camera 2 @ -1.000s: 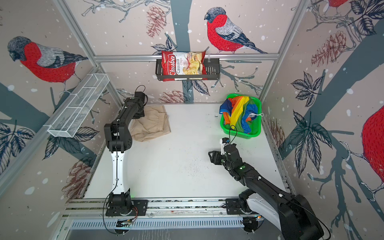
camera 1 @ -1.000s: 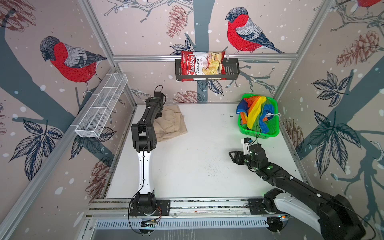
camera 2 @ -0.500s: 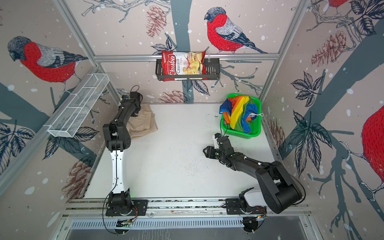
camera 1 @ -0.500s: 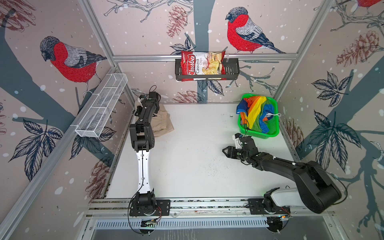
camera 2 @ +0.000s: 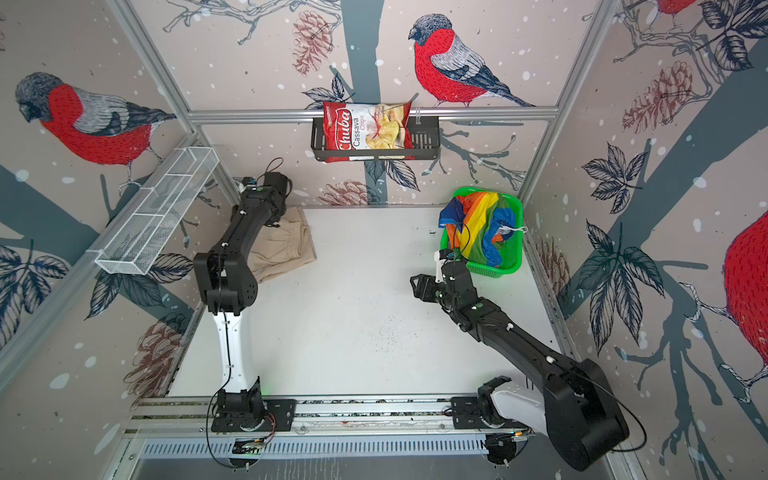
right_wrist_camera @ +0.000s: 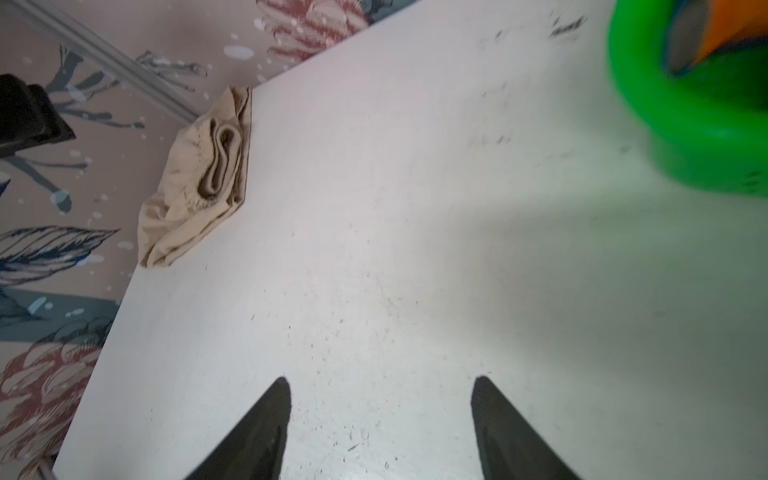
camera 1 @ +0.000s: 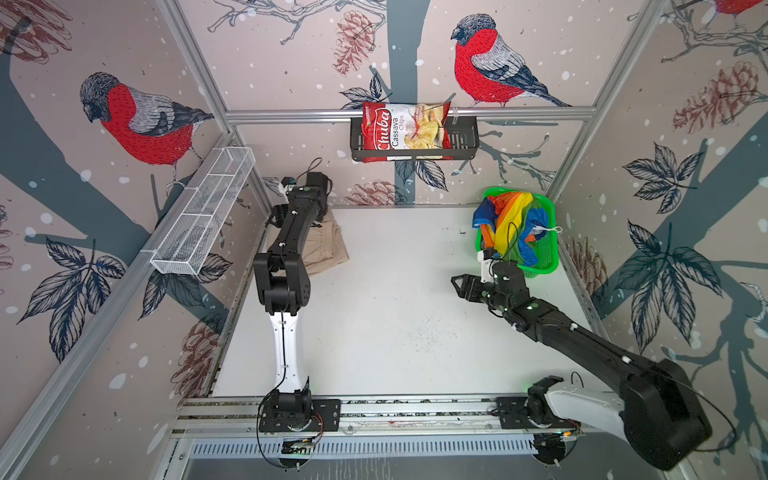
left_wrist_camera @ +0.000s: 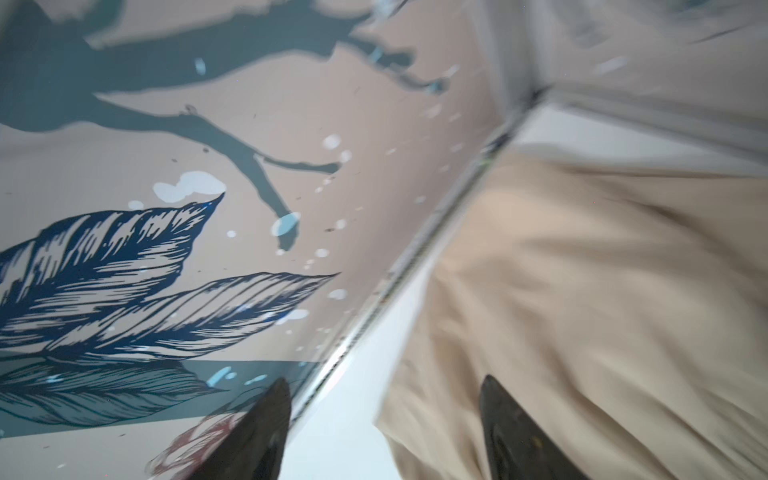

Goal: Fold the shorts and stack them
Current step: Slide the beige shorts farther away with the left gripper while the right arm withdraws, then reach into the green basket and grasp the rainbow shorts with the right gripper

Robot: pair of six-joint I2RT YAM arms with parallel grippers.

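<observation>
The beige shorts (camera 1: 326, 249) (camera 2: 291, 249) lie folded in the table's far left corner, with the waistband rolled on top in the right wrist view (right_wrist_camera: 199, 174). My left gripper (left_wrist_camera: 384, 381) hangs open well above the beige cloth (left_wrist_camera: 582, 311) and holds nothing. In the top left view its fingers show to the left of the arm. The rainbow shorts (camera 1: 511, 224) (camera 2: 478, 226) sit bunched in the green basket (camera 1: 540, 272) (camera 2: 498, 272) at the far right. My right gripper (camera 1: 457, 284) (camera 2: 415, 284) (right_wrist_camera: 380, 380) is open and empty over bare table, just in front of the basket.
A chips bag (camera 1: 405, 131) rests in a black basket on the back rail. A white wire shelf (camera 1: 203, 212) hangs on the left wall. The left arm leans along the table's left edge beside the wall. The white table (camera 1: 395, 324) shows dark specks.
My left gripper drew the beige shorts toward the far left corner, then opened and let go. The right gripper moved slightly toward the basket and opened a little wider.
</observation>
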